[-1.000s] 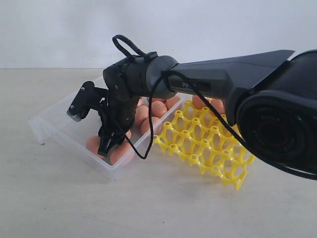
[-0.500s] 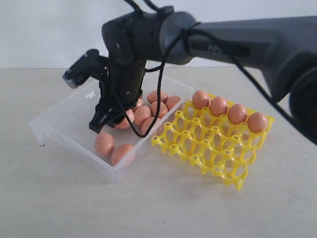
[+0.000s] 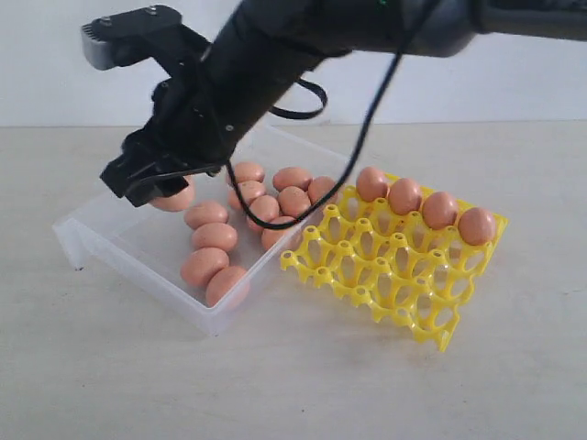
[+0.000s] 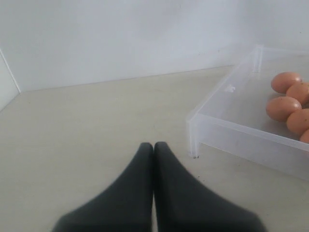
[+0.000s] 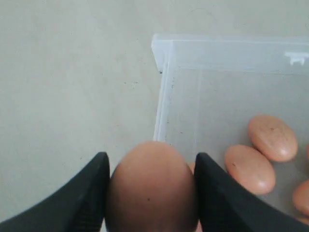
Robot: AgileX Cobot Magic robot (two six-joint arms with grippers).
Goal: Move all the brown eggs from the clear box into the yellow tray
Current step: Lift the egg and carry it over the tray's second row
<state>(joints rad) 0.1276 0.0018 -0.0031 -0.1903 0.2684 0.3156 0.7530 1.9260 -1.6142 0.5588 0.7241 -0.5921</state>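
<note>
The black right claw (image 3: 151,188) is clamped on one smooth, orange-brown oval egg (image 3: 174,197), a finger pressed to each side, and holds it in the air. Directly beneath the claw lies the large, shallow rectangular clear box (image 3: 128,252) of colourless plastic. In the right wrist view, the gripped egg hangs over one side of the box's low wall. About ten loose eggs (image 3: 215,236) lie on the box floor below the claw and off to one side of it, clustered together, several of them touching.

The bright yellow tray (image 3: 385,275), a plastic lattice of round cells, sits well apart from the right claw, just beyond the box's opposite side. Four eggs (image 3: 404,195) fill the tray row farthest from the camera, and its other cells are open.

The black left claw (image 4: 153,145) has its fingers pressed together on nothing. It is well above the pale beige worktop (image 3: 275,385), with a corner of the box near it.
</note>
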